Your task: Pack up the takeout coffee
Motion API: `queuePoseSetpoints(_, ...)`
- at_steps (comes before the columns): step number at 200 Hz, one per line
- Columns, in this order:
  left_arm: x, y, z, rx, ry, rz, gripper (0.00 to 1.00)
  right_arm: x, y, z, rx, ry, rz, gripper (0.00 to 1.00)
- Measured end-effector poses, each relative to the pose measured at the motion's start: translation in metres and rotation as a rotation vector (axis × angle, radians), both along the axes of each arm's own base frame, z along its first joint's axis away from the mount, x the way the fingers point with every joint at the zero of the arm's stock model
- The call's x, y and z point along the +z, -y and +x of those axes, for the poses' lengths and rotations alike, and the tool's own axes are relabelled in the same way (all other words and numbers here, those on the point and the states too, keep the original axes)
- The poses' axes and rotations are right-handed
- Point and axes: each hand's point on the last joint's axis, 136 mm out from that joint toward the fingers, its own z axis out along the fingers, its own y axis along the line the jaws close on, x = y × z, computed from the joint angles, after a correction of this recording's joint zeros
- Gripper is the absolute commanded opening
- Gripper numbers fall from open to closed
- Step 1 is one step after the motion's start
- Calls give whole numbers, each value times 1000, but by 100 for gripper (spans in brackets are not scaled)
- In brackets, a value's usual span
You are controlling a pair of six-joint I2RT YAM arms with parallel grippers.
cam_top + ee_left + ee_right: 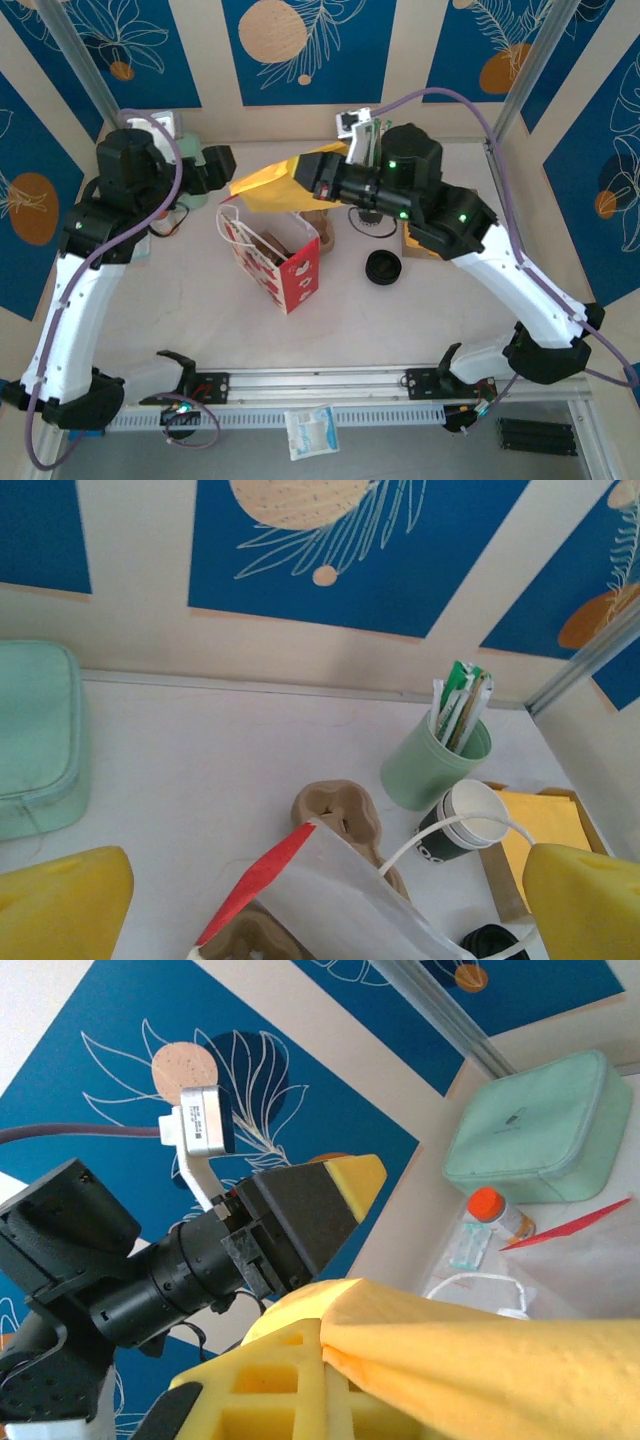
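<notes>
My right gripper [305, 180] [340, 1350] is shut on a yellow napkin [262, 188] [500, 1360] and holds it in the air over the open red-and-white paper bag [285, 262] [340, 905]. Beside it at the upper left my left gripper [226, 170] [322, 900] hangs wide open, its yellow fingers [60, 905] in the air up and to the left of the bag's mouth, holding nothing. A round black lid [383, 267] sits on the table right of the bag. I cannot tell whether the tan cup of the takeout coffee is under it.
A brown pulp cup carrier [340, 808] lies behind the bag. Behind it stand a mint-green cup of sticks [432, 768] and a black-sided paper cup [462, 828], with a box of yellow napkins [548, 820] at the right. At the back left are a mint-green case [35, 735] and an orange-capped bottle [497, 1210].
</notes>
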Motion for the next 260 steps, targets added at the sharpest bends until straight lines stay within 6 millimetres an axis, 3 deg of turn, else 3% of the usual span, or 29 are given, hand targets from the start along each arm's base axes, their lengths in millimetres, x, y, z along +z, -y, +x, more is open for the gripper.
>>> queuePoseSetpoints(42,4,-15,-12,33,23,-8,99,-9,-30,3,-13,-12,9,0)
queuePoseSetpoints(87,3,-21,-16,46,28,-10,100,-19,-46,12,-66,-33,27,0)
queuePoseSetpoints(174,-9,-21,-25,26,11,-14,99,-50,-44,30,-218,-53,-3,0)
queuePoseSetpoints(260,-27,1,-42,-117,-58,-33,94,-37,-25,32,-292,-21,23,0)
